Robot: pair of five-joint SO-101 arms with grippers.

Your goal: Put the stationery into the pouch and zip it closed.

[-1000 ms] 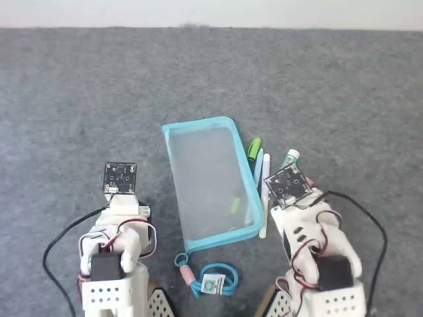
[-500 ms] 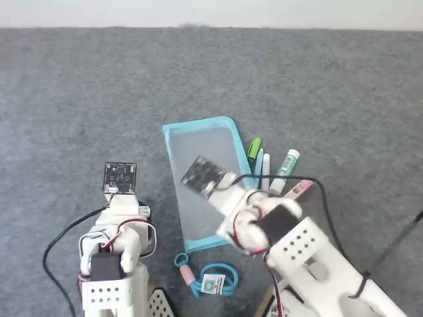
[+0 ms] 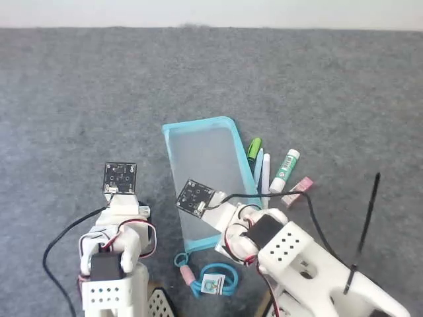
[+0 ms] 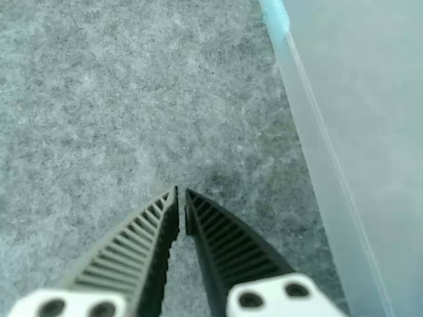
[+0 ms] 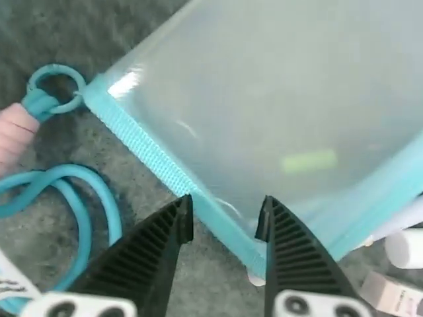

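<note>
While pouch (image 3: 206, 162) lies flat, green item (image 5: 309, 160) inside.

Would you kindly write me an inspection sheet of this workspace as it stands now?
Surface: grey felt-like table cover, flat.
Job's things: translucent pouch with teal edging lies flat; green marker, light blue pen, white pen, white-and-green tube and pink block lie outside, beside it; teal cord at its near corner.
Clutter: nothing seen.
Hands: left hand shut, above bare cover next to the pouch's edge; right hand open, over the pouch's near corner edging.
Cables: black cable loops off the left arm; thin black cable by the right arm.
Surroundings: pale wall strip beyond the table.
</note>
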